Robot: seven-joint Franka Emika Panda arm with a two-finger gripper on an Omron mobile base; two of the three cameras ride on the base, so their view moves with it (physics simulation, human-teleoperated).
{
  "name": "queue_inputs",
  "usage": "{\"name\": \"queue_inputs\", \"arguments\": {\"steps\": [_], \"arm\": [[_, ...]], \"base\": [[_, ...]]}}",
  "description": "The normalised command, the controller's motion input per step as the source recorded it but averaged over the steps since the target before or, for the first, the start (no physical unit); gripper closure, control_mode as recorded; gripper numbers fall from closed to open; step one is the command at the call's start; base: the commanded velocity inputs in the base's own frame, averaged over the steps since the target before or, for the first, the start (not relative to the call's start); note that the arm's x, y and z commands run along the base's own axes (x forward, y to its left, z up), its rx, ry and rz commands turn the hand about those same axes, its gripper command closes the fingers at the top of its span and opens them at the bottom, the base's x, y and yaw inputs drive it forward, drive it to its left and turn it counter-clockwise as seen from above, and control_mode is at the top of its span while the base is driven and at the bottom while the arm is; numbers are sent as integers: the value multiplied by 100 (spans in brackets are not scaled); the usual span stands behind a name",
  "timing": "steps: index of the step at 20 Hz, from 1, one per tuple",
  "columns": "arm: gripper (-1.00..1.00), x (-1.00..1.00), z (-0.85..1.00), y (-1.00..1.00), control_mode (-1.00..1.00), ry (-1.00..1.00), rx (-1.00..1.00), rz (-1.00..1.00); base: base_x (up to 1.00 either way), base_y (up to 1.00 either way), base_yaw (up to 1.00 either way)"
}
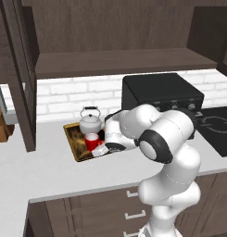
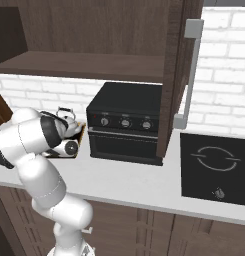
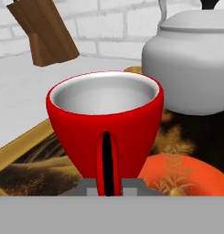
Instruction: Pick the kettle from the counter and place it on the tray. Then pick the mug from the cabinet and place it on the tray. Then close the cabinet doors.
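A wooden knife block (image 1: 1,124) stands far off to the left of the end effector (image 1: 100,150), with bare pale tabletop (image 1: 50,171) between them; the hand view shows the block (image 3: 44,31) tilted against the white brick wall. The left cabinet door (image 1: 18,74) hangs wide open, its edge reaching out over the tabletop just left of the tray (image 1: 72,142).

The tray lies close to the wall, its golden rim running just below and left of the end effector. On it the red mug (image 1: 91,140) stands upright, straight in front of the fingers, and the kettle (image 1: 90,122) sits just behind it, nearer the wall. In the hand view the mug (image 3: 104,123) sits dead centre with its thin handle facing the camera, the two grey fingertips (image 3: 88,187) pinched on either side of that handle's foot, so the end effector is clenched on the mug. The kettle (image 3: 191,68) bulges close behind on the right, near the mug but apart from it, and an orange patch of the tray's picture (image 3: 177,171) shows below it.

The arm is folded low, elbow high and forearm reaching left and down, the wrist level over the tray's near edge.

Right of the end effector stands the black oven box (image 1: 161,95), just beside the tray. The right base view adds its knobs (image 2: 125,122), the cooktop (image 2: 216,167) set flat in the tabletop, and the right cabinet door (image 2: 176,65) swung open with its silver bar handle (image 2: 190,75). The cabinet shelf (image 1: 119,62) overhead is bare wood.
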Motion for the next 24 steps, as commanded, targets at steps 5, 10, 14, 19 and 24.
{"name": "queue_inputs", "arguments": {"steps": [5,10,14,19,24], "arm": [[-100,0,0,0,-100,1,0,0],[-100,-3,22,-11,-100,0,0,0],[-100,-20,73,-36,-100,1,0,0],[-100,-42,94,-31,-100,15,-7,-3],[-100,-19,100,-13,-100,40,-13,-7]], "base": [[0,0,0],[0,0,0],[0,0,0],[0,0,0],[0,0,0]]}}
